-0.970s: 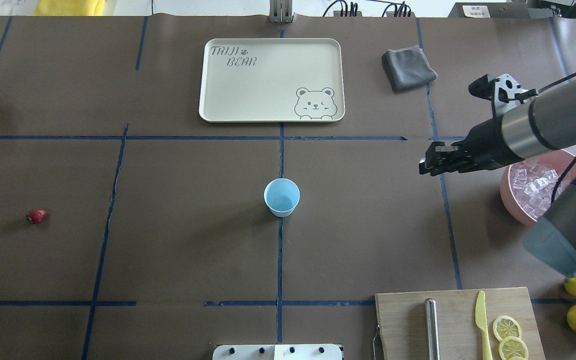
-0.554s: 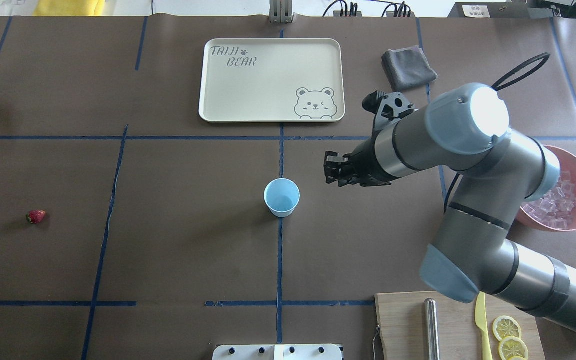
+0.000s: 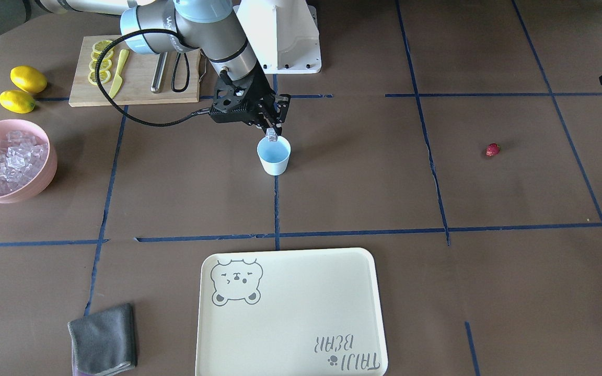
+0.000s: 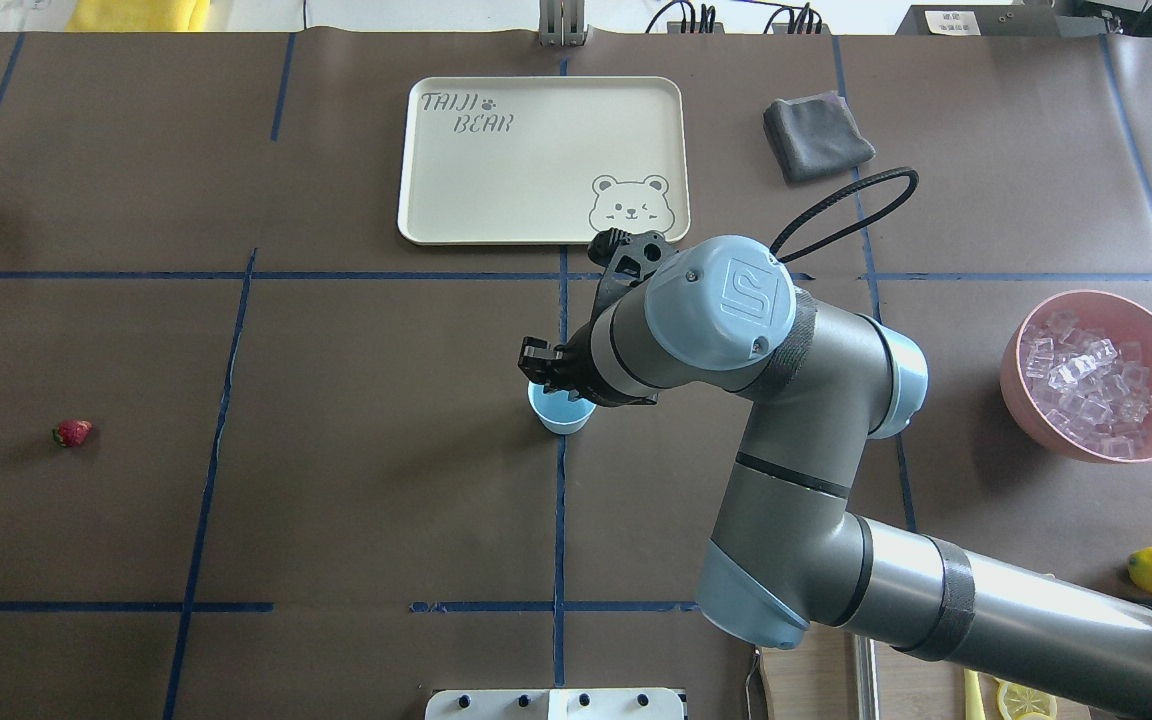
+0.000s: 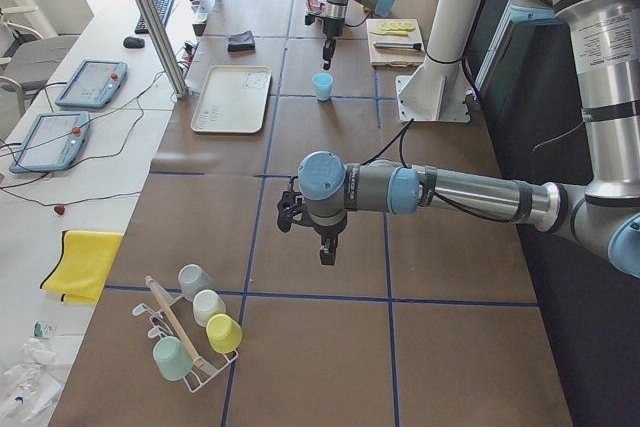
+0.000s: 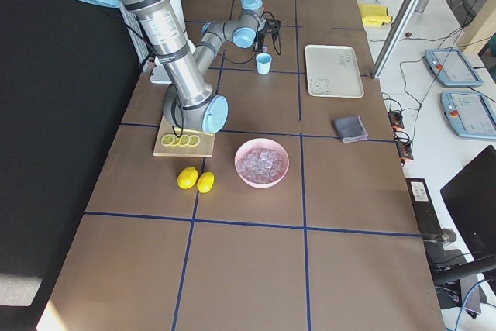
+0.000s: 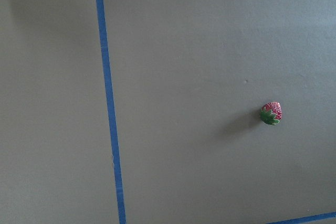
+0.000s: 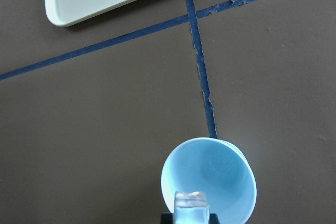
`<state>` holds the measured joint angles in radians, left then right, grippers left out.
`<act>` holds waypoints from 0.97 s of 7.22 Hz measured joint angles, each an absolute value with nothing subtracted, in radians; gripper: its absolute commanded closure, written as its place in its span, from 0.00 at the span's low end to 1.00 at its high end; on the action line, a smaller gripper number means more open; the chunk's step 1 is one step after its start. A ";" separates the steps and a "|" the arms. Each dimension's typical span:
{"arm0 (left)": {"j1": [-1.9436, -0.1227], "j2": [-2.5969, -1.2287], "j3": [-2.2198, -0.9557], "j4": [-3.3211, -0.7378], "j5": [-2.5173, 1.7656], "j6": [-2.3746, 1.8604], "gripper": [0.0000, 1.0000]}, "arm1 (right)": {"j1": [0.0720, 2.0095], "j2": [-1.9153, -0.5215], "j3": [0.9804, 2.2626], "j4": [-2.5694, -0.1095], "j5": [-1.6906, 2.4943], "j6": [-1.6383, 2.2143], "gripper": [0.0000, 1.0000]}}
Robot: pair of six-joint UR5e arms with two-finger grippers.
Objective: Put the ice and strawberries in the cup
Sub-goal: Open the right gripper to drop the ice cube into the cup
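My right gripper (image 3: 271,134) hangs just above the cup (image 3: 274,156), shut on one clear ice cube (image 3: 272,139). In the right wrist view the ice cube (image 8: 190,204) sits over the near rim of the light blue cup (image 8: 210,178), whose inside shows nothing in it. From overhead the right arm covers only the far part of the cup (image 4: 564,415). More ice (image 4: 1086,378) is piled in the pink bowl (image 4: 1014,385) at the right. The strawberry (image 4: 73,432) lies alone far left, and the strawberry (image 7: 271,113) shows in the left wrist view. My left gripper (image 5: 323,250) points down; I cannot tell its state.
A cream tray (image 4: 416,200) lies beyond the cup, with a grey cloth (image 4: 816,135) to its right. A wooden board (image 3: 139,78) with lemon slices and a knife, plus two lemons (image 3: 28,78), sit near the robot's base. A cup rack (image 5: 195,337) stands at the left end.
My right arm has swung left from beside the pink bowl to over the cup. The strawberry, cup and tray have not moved.
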<state>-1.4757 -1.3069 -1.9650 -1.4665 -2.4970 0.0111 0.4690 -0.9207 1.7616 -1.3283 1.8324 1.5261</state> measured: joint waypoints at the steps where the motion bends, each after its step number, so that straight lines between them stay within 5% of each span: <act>1: -1.476 -1.307 -1.965 -1.467 -2.500 0.011 0.00 | 0.469 -0.918 1.753 -1.328 1.827 1.524 0.25; 5: -1.476 -1.307 -1.965 -1.468 -2.502 0.011 0.00 | 0.501 -0.942 1.783 -1.333 1.848 1.523 0.19; 7: -1.476 -1.307 -1.965 -1.469 -2.502 0.011 0.00 | 0.632 -1.080 1.881 -1.337 1.972 1.486 0.19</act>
